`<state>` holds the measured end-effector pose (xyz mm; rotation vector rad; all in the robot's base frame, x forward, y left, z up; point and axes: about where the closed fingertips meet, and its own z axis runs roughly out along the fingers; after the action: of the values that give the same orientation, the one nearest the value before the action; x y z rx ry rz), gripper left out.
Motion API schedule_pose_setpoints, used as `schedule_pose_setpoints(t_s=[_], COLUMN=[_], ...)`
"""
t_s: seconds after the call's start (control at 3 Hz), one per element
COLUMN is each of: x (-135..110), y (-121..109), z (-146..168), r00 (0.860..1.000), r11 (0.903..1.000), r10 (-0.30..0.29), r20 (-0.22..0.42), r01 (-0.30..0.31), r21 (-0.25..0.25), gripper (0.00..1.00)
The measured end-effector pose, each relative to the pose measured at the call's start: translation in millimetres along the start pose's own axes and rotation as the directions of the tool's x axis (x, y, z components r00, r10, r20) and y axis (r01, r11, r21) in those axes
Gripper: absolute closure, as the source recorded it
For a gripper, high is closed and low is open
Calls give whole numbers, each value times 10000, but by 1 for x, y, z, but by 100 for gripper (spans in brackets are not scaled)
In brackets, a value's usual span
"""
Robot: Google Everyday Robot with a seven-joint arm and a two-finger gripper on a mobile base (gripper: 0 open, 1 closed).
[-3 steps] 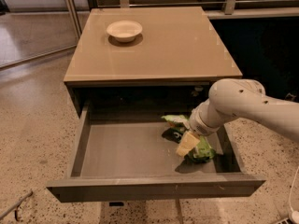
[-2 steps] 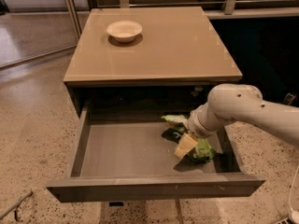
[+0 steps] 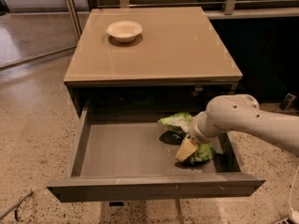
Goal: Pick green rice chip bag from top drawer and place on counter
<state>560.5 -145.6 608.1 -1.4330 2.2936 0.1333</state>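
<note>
The top drawer (image 3: 126, 150) is pulled wide open under the counter (image 3: 159, 45). The green rice chip bag (image 3: 176, 121) lies crumpled at the drawer's right rear, with a second green part (image 3: 204, 153) showing lower right of the gripper. My gripper (image 3: 188, 147) reaches down into the drawer from the right on the white arm (image 3: 243, 120). It sits right on the middle of the bag and hides that part. The bag rests on the drawer floor.
A white bowl (image 3: 124, 31) stands at the back left of the counter. The drawer front panel (image 3: 154, 188) juts out toward the camera. Speckled floor lies on both sides, with a metal railing (image 3: 70, 8) at the back left.
My gripper has dipped slightly lower onto the bag. The bag and the drawer have stayed in place.
</note>
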Motion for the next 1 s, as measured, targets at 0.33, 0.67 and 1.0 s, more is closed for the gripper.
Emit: schedule_pose_setpoints(t_s=[0.33,0.67,1.0], x=[2,2,-2], y=[-1,-1,8], z=[2,2,-15], r00=[10000,10000,9993], r11=[10000,10000,9992], r10=[-7,-9,-371], r20=[-14,-15,-73], r01=[7,9,370], r21=[79,78,-182], gripper=[42,66,89])
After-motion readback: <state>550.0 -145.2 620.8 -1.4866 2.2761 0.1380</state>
